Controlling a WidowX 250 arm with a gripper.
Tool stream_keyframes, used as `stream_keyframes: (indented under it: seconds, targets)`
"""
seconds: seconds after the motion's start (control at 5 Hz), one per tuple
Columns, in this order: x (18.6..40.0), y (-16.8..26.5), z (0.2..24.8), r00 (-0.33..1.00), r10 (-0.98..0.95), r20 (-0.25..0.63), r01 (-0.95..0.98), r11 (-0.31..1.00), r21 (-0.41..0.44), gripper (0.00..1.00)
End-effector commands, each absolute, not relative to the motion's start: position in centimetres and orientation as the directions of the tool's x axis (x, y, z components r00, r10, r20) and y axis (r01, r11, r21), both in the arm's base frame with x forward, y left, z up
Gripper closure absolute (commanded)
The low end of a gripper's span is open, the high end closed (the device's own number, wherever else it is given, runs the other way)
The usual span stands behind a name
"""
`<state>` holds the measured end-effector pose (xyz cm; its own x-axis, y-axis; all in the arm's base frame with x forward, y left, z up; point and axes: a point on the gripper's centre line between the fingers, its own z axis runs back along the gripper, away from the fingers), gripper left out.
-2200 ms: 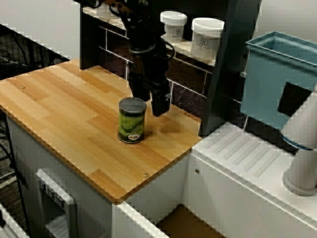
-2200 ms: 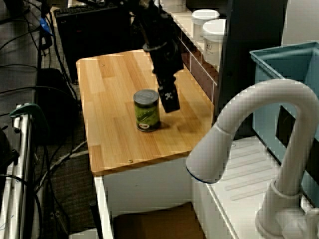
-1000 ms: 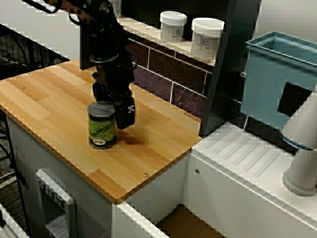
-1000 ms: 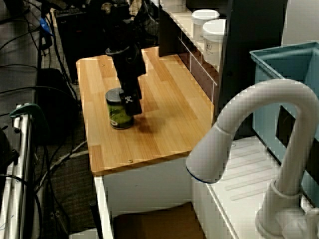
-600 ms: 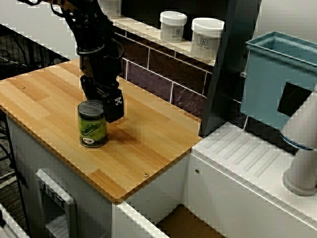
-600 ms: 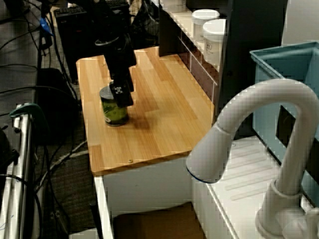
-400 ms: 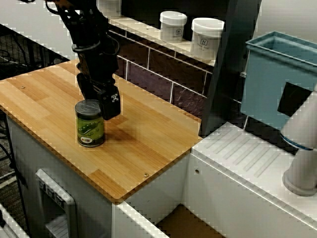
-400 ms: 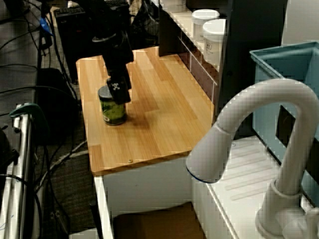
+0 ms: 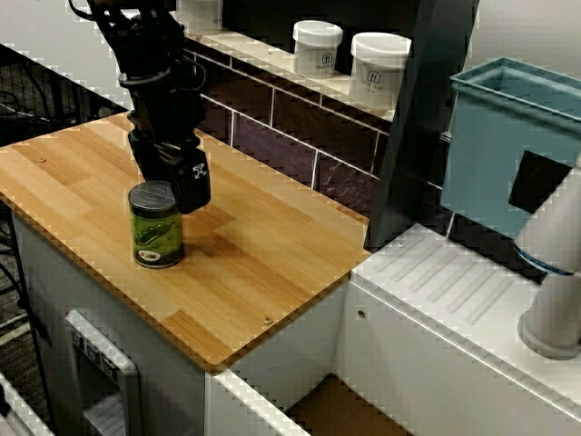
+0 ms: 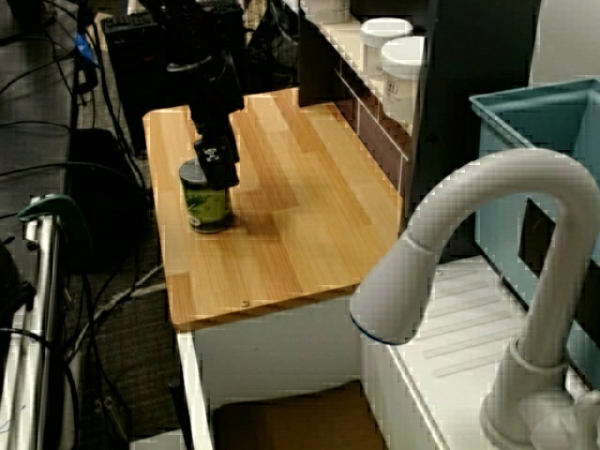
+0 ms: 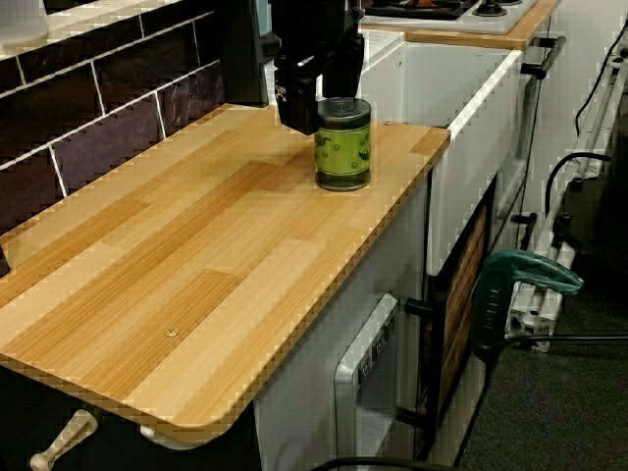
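Observation:
A green-labelled tin can [image 9: 156, 227] stands upright on the wooden counter [image 9: 272, 263], close to its front edge. My black gripper [image 9: 171, 177] hangs right behind the can's upper part, on the wall side. One finger [image 9: 192, 184] sits against the can's rim; the other finger is partly hidden behind the can. In the view along the counter, the can [image 11: 343, 142] stands in front of the gripper [image 11: 322, 98], not between the fingers. The fingers look slightly apart, with nothing clamped. From the view over the tap, the gripper [image 10: 216, 161] overlaps the can [image 10: 207, 202] top.
Two white jars [image 9: 379, 68] stand on a shelf above the dark tiled wall. A teal bin [image 9: 508, 145] and a white tap [image 10: 469, 272] lie to the right, past a ribbed white drainer [image 9: 454, 282]. The counter's front edge drops off beside the can.
The gripper and the can have travelled together leftward along the counter, from near its middle toward the front-left. The can stayed upright throughout.

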<state>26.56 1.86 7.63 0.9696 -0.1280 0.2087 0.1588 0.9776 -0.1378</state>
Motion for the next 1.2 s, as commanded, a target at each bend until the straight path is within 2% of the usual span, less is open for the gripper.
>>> stream_keyframes:
  seconds: [0.0,0.4,0.8,1.0]
  targets:
    - [26.7,2.7,11.1,0.958,-0.093,0.272,0.143,0.975,-0.168,0.0]
    - [26.1,3.1,11.7,0.957,-0.109,0.269,0.155,0.975,-0.157,0.0]
    - [23.4,4.1,13.7,0.947,-0.136,0.29,0.191,0.967,-0.17,0.0]
    - [22.1,4.8,13.5,0.951,-0.154,0.267,0.201,0.967,-0.156,0.0]
